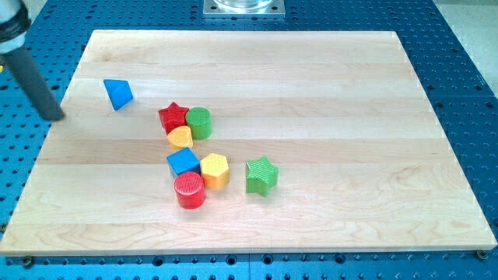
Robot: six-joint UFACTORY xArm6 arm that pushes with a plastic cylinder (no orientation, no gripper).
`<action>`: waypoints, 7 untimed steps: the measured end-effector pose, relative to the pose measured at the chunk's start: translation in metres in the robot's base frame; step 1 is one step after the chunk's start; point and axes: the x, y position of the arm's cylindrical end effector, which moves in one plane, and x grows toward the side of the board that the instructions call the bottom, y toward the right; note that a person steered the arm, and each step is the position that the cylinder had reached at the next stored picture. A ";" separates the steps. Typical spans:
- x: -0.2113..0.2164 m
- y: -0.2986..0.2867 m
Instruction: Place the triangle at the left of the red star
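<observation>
In the camera view, the wooden desk [311,70] fills most of the frame over a blue perforated base [459,47]. The rod enters from the upper left corner, and my tip [56,117] sits at the desk's left edge, well apart from every block. There is no gripper on this arm, only the rod.

The blue triangle [118,93] lies in the upper left of the frame, right of my tip and near the red star [173,117], up and to its left, not touching it.

The green cylinder [199,123] touches the star's right side. Below them are the yellow block [180,138], blue cube [184,162], yellow hexagon [214,169], and red cylinder [189,190]. The green star [261,175] stands just right of this cluster.
</observation>
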 end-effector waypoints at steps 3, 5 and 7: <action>-0.035 0.067; 0.000 0.091; 0.002 0.090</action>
